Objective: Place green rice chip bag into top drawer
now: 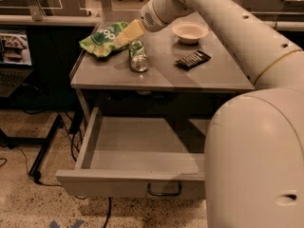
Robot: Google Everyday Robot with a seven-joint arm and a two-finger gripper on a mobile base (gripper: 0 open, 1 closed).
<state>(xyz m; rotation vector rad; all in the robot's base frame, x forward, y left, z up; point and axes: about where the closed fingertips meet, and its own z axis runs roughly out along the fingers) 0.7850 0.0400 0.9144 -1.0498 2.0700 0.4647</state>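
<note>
- The green rice chip bag [100,38] lies flat on the bench [213,77], out toward the far-left corner, at about 10 o'clock from the middle of the top.
- Its long axis runs from about 8 o'clock to 2 o'clock. The white lettering faces up, and the 2 o'clock end is tucked under the arm's tip.
- The gripper [122,37] reaches in from 2 o'clock and sits right over that end of the bag. From here I cannot tell how far open it is, or whether it has hold of the bag.
- A green-patterned can [138,56] sits just beside the bag at its 5 o'clock, seemingly on its side with one shiny end toward 6 o'clock.
- A black snack packet [193,59] lies at 3 o'clock from the can, and a pale bowl [190,32] sits beyond it at 12 o'clock.
- The top drawer [142,151] stands pulled out under the bench's front edge at 6 o'clock, its handle [164,192] facing me.
</note>
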